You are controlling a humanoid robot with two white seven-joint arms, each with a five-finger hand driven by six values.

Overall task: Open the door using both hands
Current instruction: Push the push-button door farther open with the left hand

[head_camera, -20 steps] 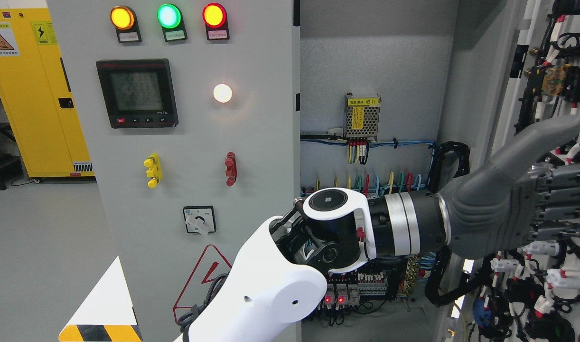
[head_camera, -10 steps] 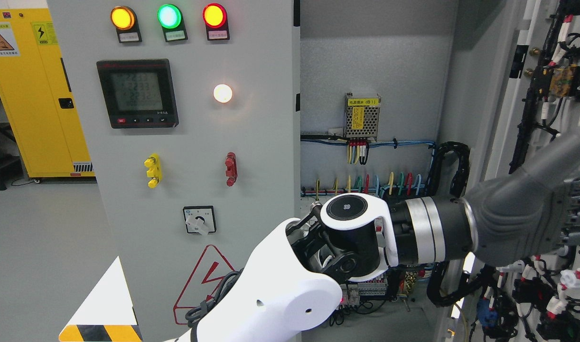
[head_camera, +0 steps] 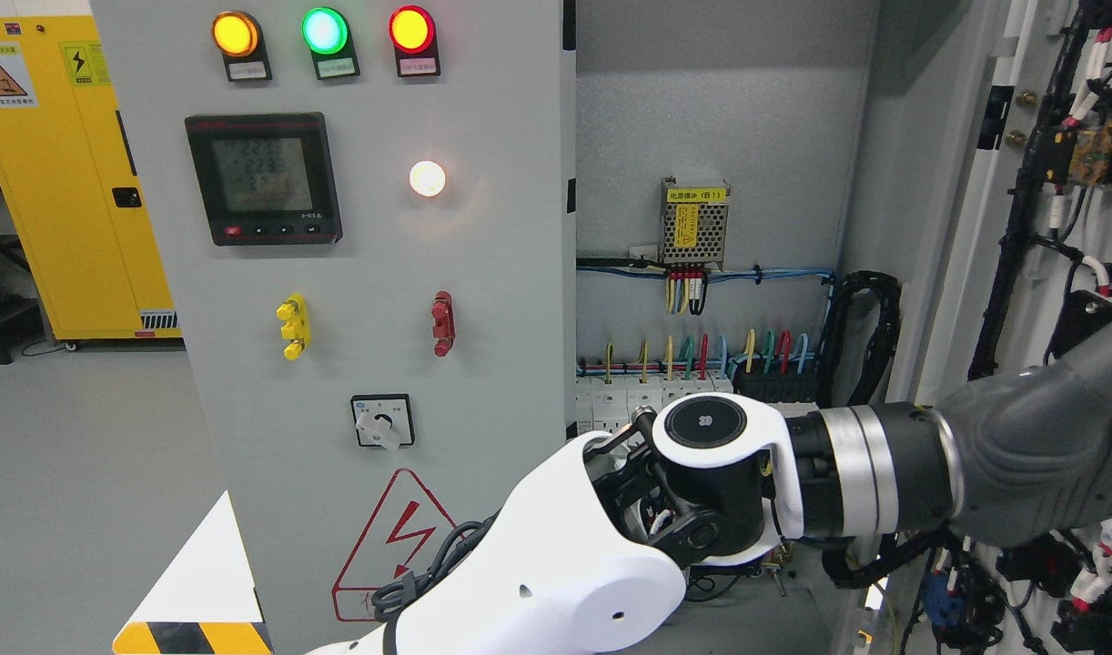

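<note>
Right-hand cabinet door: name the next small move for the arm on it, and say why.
Probably keep pushing the door a little further rightward. It already stands swung out, exposing the wiring inside the cabinet, and the left hand reaches across against its inner side, its fingers cut off by the picture's edge.

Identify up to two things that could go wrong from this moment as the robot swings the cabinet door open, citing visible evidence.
1. The left hand presses against the open right door, whose inner face carries exposed wiring; the hand could snag it.
2. The forearm crosses in front of the terminal row and might brush it.
</note>
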